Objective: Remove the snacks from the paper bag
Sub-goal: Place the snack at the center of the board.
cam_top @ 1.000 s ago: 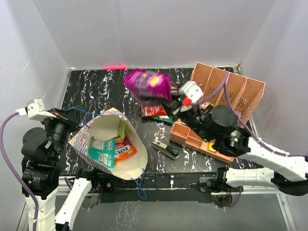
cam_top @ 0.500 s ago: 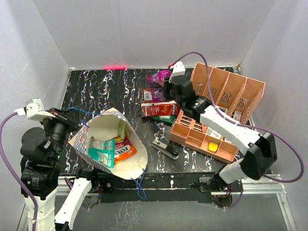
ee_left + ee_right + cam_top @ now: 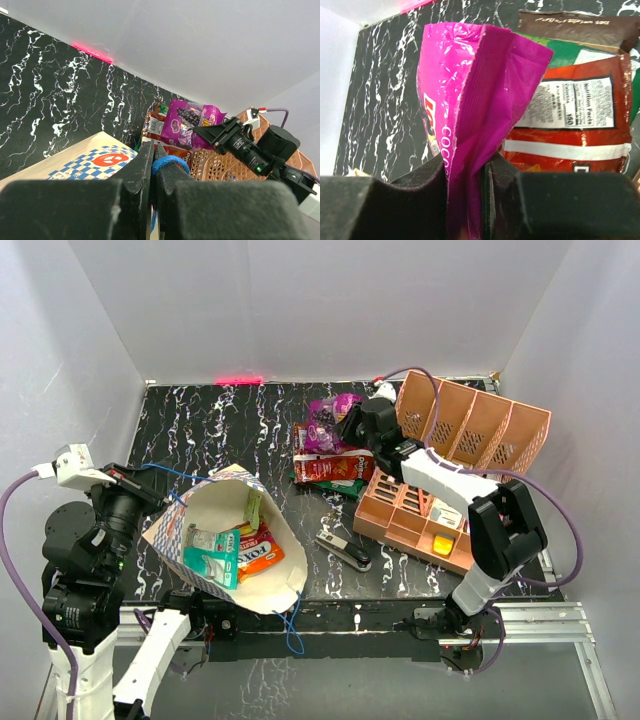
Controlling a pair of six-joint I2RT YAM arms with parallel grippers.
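Now the right jaws are closed on the lower edge of a purple packet (image 3: 470, 100), which stands up between them in the right wrist view. A second ago this packet was held high above the middle of the counter (image 3: 220, 430). Since then the right arm has swung it toward the back and brought it down. It now sits at the far end of the counter, just beside a red packet (image 3: 335, 468) and seemingly overlapping its far edge. Whether it rests its weight there, I cannot tell. A green packet (image 3: 570, 50) and a brown packet (image 3: 565, 22) lie just behind the red one. The pink organiser (image 3: 470, 430) stands to the right of this pile, and a black stapler (image 3: 345, 550) lies nearer the arms.

The left jaws are closed on the blue string handle (image 3: 167, 162) of the paper bag (image 3: 160, 525), and have not moved over this second. The bag lies at the near left with its mouth open upward, well apart from the pile.

The purple packet is out of the bag and at the drop spot, so letting go looks like the next step. An orange packet (image 3: 262, 555), a teal-green packet (image 3: 212, 548) and others remain inside the bag, so the task is only partly done.
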